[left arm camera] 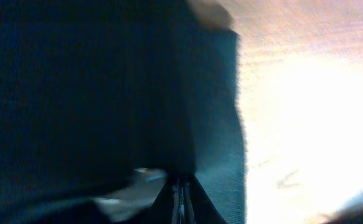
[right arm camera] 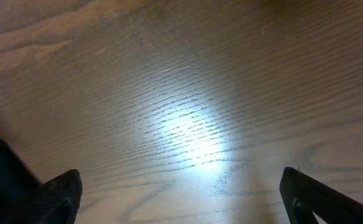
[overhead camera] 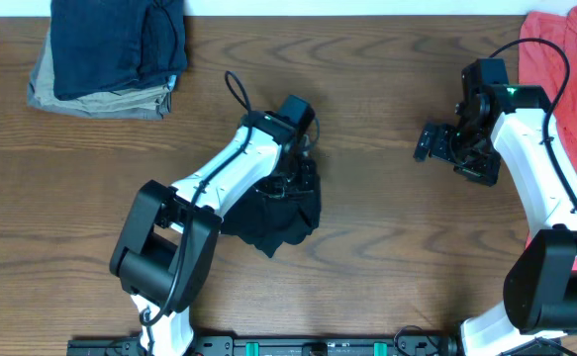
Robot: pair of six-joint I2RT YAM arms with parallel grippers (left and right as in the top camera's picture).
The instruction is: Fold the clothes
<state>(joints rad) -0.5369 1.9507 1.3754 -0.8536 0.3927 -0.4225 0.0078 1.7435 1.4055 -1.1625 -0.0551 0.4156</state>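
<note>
A black T-shirt (overhead camera: 280,213) lies bunched in a heap at the middle of the table. My left gripper (overhead camera: 298,173) is shut on its fabric at the heap's upper edge; in the left wrist view the dark cloth (left arm camera: 106,93) fills most of the frame and the closed fingers (left arm camera: 181,199) pinch it. My right gripper (overhead camera: 429,143) is open and empty, hovering over bare wood to the right of the shirt; its two spread fingertips (right arm camera: 181,193) show at the bottom corners of the right wrist view. No logo is visible.
A folded stack of dark blue and tan garments (overhead camera: 110,54) sits at the back left. A red garment (overhead camera: 570,69) lies at the back right edge beside the right arm. The table (overhead camera: 387,257) is brown wood.
</note>
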